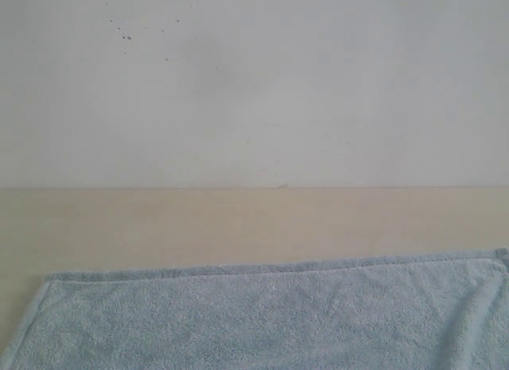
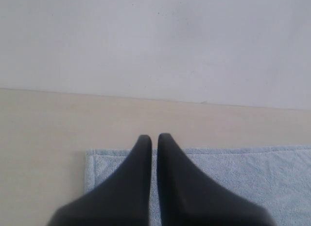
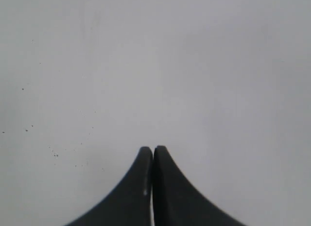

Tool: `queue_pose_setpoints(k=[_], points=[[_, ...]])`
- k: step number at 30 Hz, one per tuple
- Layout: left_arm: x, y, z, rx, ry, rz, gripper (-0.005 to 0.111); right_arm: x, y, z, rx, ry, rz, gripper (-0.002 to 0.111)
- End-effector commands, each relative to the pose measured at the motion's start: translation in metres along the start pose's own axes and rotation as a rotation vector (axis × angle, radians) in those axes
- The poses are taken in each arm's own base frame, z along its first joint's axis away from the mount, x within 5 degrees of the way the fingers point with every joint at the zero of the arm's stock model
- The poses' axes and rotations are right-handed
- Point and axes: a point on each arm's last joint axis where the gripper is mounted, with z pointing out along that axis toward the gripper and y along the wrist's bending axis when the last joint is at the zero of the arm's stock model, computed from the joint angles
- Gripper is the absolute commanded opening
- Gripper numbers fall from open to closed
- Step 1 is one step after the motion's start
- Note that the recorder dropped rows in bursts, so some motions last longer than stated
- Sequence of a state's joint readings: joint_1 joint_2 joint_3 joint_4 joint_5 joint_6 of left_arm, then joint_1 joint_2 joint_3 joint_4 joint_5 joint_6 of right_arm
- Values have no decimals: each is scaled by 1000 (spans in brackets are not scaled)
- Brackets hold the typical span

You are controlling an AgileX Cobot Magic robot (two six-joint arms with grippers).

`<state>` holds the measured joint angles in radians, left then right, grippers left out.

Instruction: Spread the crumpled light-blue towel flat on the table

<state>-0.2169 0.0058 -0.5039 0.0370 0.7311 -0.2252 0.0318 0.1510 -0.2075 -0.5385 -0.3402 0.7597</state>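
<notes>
Both arms face the white wall [image 1: 254, 83]. Our left gripper [image 2: 154, 138], jaws pinched almost together on nothing, hangs over the towel [image 2: 233, 177] near its hemmed corner. Our right gripper [image 3: 153, 149] is pinched tight too. From outside, we see fluffy pale-blue terry lying flat at six o'clock on the smooth beige table [image 1: 238, 223].
</notes>
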Motion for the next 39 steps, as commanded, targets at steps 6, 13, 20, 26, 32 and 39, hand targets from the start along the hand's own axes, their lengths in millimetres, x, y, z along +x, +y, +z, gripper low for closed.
queue_pose_setpoints(k=[6,13,20,26,32,39], points=[[1,0,0,8,-2,-13,4,28,-12,-8,73,11,45,0],[1,0,0,8,-2,-13,4,42,-25,-12,205,128,-34,0],[1,0,0,8,-2,-13,4,55,-27,-15,219,234,-85,0],[1,0,0,8,-2,-13,4,72,-30,-24,222,293,-128,0],[1,0,0,8,-2,-13,4,76,-30,-33,224,340,-153,0],[1,0,0,8,-2,-13,4,81,-30,-37,233,397,-148,0]])
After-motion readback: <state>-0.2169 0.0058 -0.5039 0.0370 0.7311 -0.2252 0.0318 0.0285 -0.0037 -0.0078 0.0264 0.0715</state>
